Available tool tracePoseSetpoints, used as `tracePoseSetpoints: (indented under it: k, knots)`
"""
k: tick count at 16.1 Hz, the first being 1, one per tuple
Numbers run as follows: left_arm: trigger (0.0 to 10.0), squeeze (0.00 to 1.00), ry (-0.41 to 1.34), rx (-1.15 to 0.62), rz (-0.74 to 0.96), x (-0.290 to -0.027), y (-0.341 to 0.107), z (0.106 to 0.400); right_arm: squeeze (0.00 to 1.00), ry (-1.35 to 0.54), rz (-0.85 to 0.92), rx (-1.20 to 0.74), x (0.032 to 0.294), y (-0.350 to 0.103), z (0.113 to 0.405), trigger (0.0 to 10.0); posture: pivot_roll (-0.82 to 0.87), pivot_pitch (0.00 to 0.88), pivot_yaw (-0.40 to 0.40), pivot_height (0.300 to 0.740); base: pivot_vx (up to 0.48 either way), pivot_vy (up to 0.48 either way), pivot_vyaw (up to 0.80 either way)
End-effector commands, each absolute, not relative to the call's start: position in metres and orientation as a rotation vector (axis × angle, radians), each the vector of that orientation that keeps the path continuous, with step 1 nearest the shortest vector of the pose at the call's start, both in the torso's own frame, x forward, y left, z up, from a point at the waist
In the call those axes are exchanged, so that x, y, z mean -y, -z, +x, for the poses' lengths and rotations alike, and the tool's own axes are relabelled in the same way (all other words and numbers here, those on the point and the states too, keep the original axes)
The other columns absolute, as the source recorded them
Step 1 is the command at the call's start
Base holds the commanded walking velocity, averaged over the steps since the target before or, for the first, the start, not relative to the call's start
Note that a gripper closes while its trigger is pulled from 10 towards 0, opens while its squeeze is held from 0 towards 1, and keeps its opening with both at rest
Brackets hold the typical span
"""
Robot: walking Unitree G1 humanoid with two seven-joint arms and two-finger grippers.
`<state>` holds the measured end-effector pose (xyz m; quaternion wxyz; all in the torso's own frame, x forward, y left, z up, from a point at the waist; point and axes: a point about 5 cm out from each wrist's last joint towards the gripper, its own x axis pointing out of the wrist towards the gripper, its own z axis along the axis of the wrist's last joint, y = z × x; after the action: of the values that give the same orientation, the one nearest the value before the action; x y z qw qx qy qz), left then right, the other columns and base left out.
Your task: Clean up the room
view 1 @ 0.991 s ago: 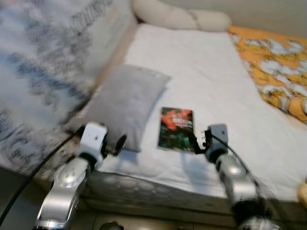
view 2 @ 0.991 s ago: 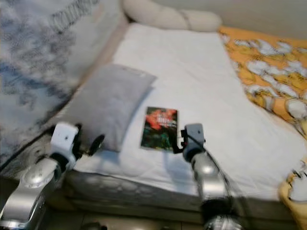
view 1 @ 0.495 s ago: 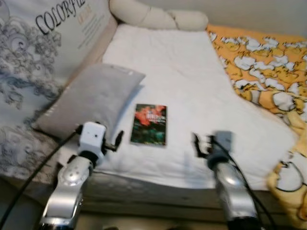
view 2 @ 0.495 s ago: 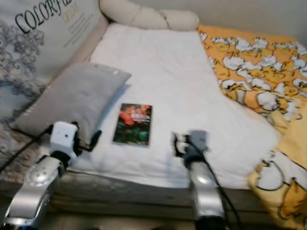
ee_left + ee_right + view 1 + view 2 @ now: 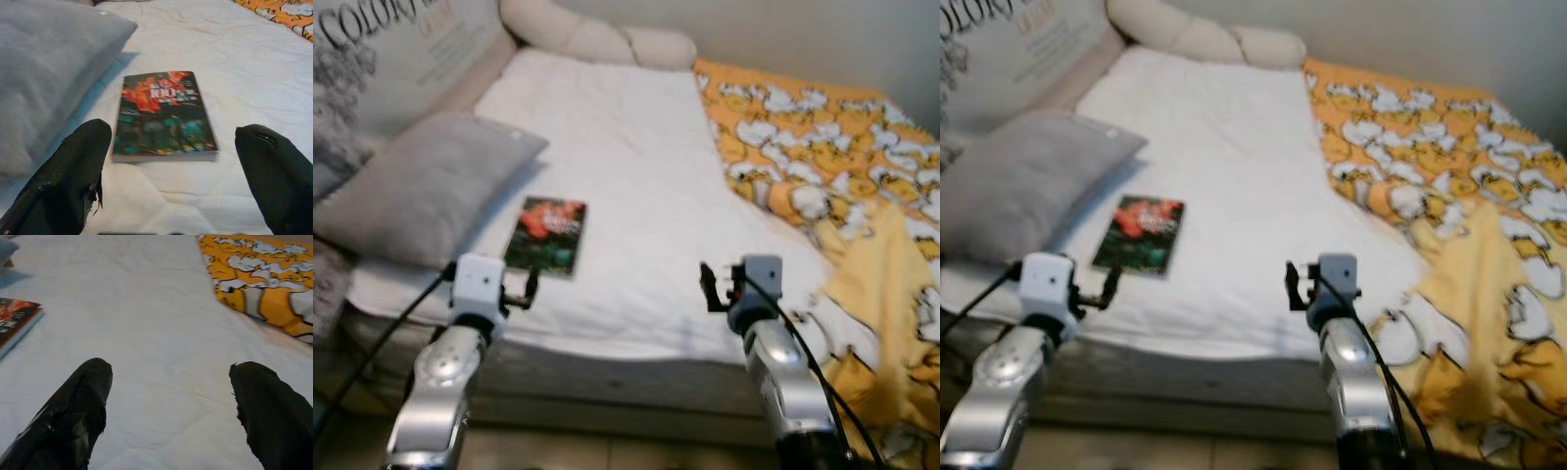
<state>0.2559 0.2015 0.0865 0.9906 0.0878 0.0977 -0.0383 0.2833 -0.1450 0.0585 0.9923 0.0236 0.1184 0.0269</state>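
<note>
Left wrist view: the left hand (image 5: 173, 161) is spread wide and empty, with the book (image 5: 163, 115) lying flat at 12 o'clock beside the grey pillow (image 5: 46, 73). The right hand (image 5: 171, 406) is held wide over the bed (image 5: 146, 308), the duck-print blanket (image 5: 264, 284) at 2 o'clock.

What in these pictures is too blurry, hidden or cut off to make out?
- Dark paperback book with a red flower cover: left wrist view, the title is blurred beyond "100".
- Grey rectangular pillow: left eye view, the near end is cut off by the picture edge.
- Printed headboard panel with black lettering: the edge cuts the words.
- Orange duck-print blanket: right eye view, it hides the mattress beneath.
- Open left gripper: the fingers' bases are cut off.
</note>
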Motion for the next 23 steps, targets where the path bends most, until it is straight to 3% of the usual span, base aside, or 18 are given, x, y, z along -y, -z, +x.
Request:
tracePoseSetpoints:
  k: [1, 5, 9, 18, 23]
  knots:
    - [10.0, 0.0, 0.1, -0.183, 0.173, -0.192, -0.088, 0.258, 0.0, -0.021, 0.041, -0.244, 0.157, -0.059, 0.283, 10.0, 0.04, 0.0, -0.079, 0.74, 0.0, -0.307, 0.0]
    - [10.0, 0.0, 0.093, -0.158, 0.158, -0.193, -0.093, 0.265, 0.0, -0.031, 0.062, -0.243, 0.154, -0.06, 0.284, 10.0, 0.05, 0.0, -0.077, 0.74, 0.0, 0.0, 0.0]
    - [10.0, 0.0, 0.119, -0.151, 0.146, -0.193, -0.096, 0.268, 0.0, -0.027, 0.077, -0.257, 0.151, -0.059, 0.286, 10.0, 0.04, 0.0, -0.068, 0.74, 0.0, 0.0, -0.72]
    - [10.0, 0.0, 0.137, -0.149, 0.15, -0.192, -0.096, 0.271, 0.0, -0.043, 0.058, -0.268, 0.149, -0.057, 0.288, 10.0, 0.05, 0.0, -0.067, 0.74, 0.0, 0.0, 0.0]
    - [10.0, 0.0, 0.142, -0.146, 0.15, -0.193, -0.097, 0.271, 0.0, -0.048, 0.049, -0.283, 0.148, -0.055, 0.288, 10.0, 0.05, 0.0, -0.065, 0.74, 0.1, 0.0, -0.48]
